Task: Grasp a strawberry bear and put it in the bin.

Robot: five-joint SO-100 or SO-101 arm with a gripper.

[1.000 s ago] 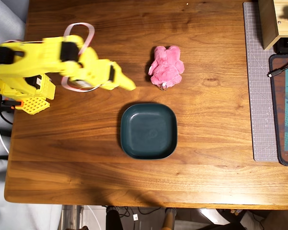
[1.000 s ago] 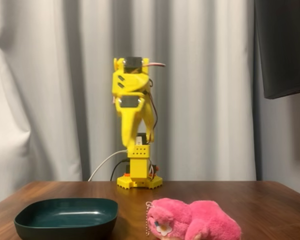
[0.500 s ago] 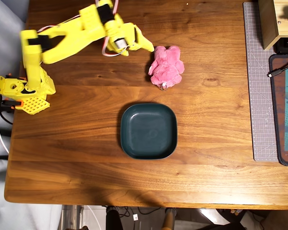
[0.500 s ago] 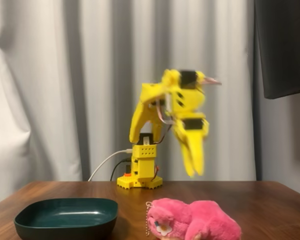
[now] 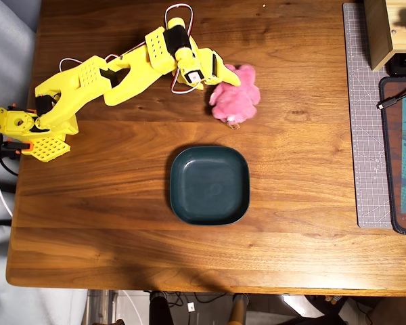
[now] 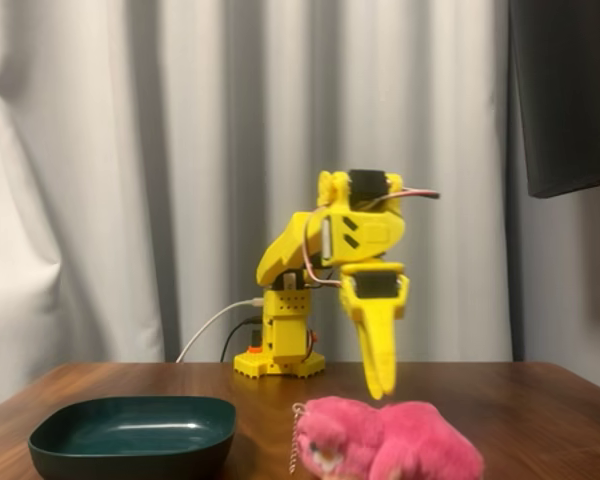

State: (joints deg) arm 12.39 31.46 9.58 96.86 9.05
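The strawberry bear [image 5: 235,96] is a fluffy pink plush lying on the wooden table, up and right of the bin in the overhead view; it also shows low in the fixed view [image 6: 390,448]. The bin [image 5: 173,186] is a shallow dark teal rounded-square dish, empty, at the table's middle, and at the lower left of the fixed view [image 6: 130,448]. My yellow gripper [image 5: 233,78] points down just above the bear's far side, its tips [image 6: 380,385] a little above the plush. The fingers look closed together and hold nothing.
My yellow arm's base [image 5: 27,128] is clamped at the table's left edge in the overhead view. A grey cutting mat [image 5: 365,115], a wooden box [image 5: 386,30] and a dark pad with a cable [image 5: 399,156] lie at the right edge. Curtains hang behind.
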